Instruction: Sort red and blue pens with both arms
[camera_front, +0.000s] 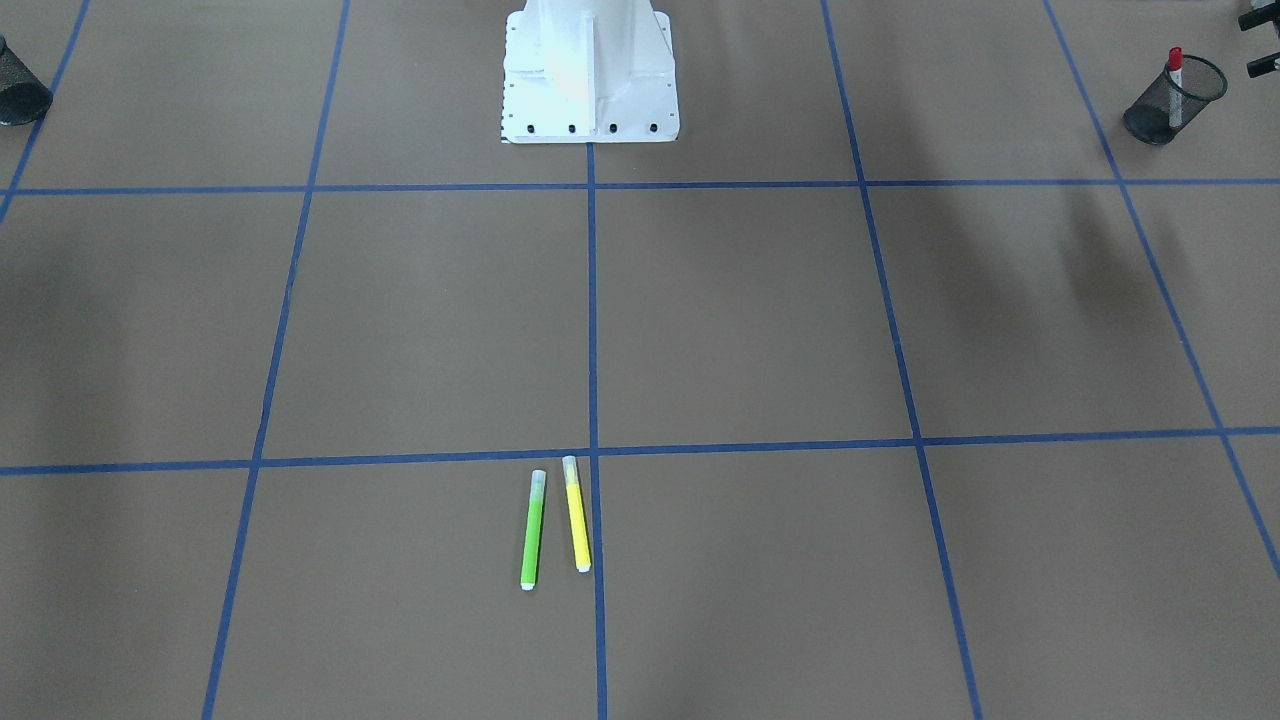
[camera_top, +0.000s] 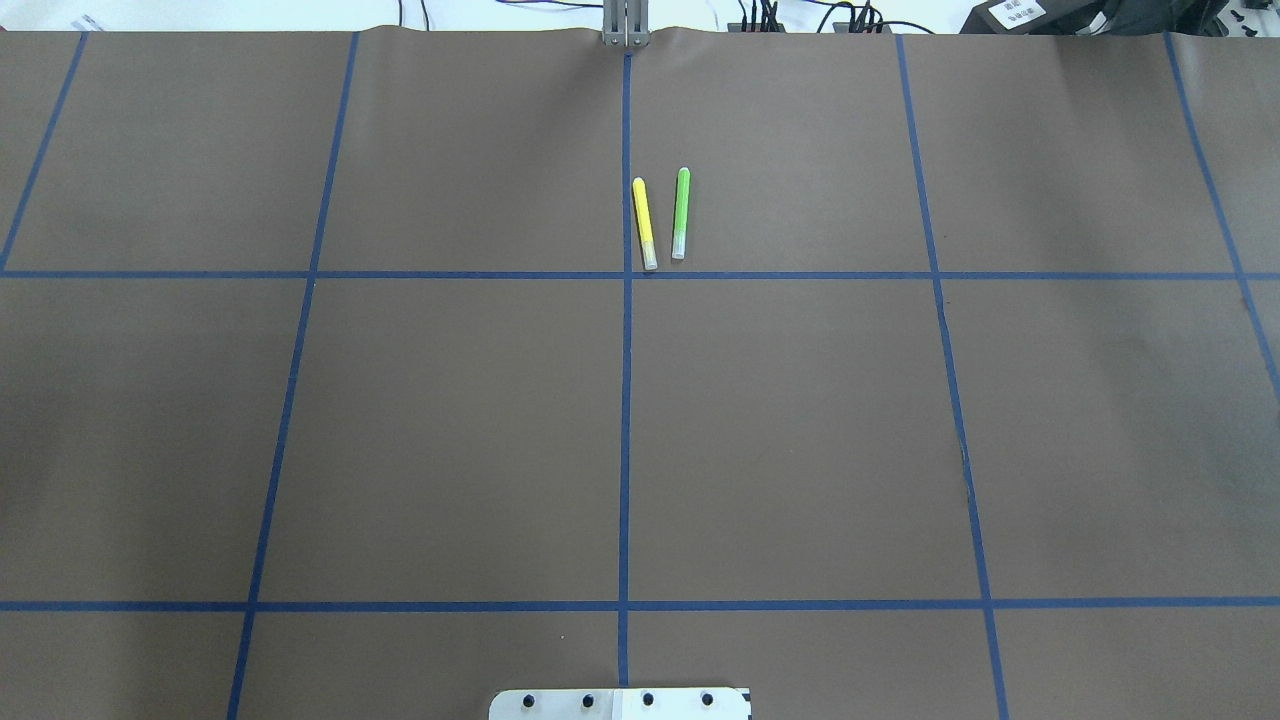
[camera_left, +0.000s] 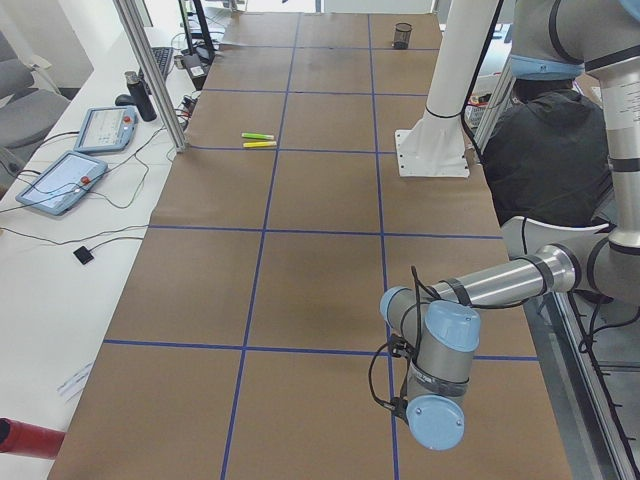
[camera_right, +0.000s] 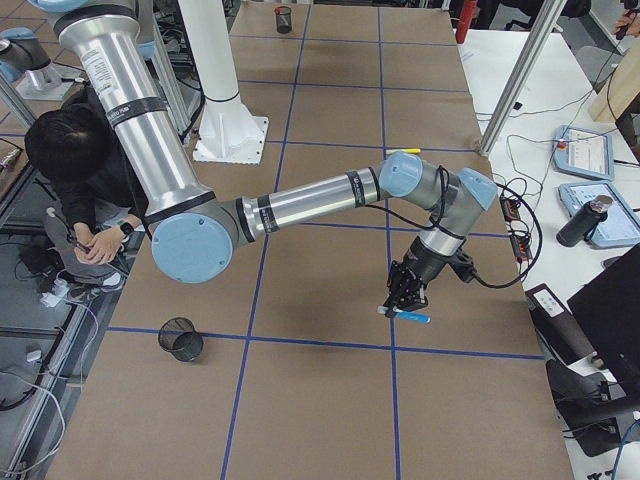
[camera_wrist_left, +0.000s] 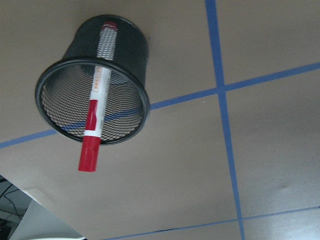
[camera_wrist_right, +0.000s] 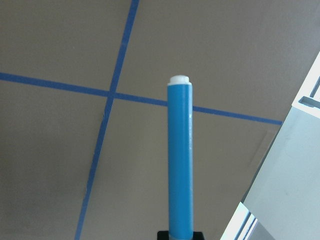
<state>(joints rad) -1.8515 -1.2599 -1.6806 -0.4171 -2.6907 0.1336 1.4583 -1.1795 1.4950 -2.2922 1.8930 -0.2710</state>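
The red pen (camera_wrist_left: 95, 107), white-barrelled with a red cap, stands tilted in a black mesh cup (camera_wrist_left: 145, 100); the front-facing view shows it in that cup (camera_front: 1150, 125) at the top right. Two black fingertips of my left gripper (camera_front: 1262, 42) show apart at that view's right edge, beside the cup and clear of the pen. My right gripper (camera_right: 402, 300) is shut on the blue pen (camera_wrist_right: 180, 160), which hangs roughly level well above the table (camera_right: 408, 316).
A second mesh cup (camera_right: 181, 340) stands near the robot's side, left of my right arm. A lime-green marker (camera_front: 533, 530) and a yellow marker (camera_front: 577, 515) lie side by side at mid-table. The white robot base (camera_front: 590, 100) and a seated person (camera_right: 80, 170) are behind.
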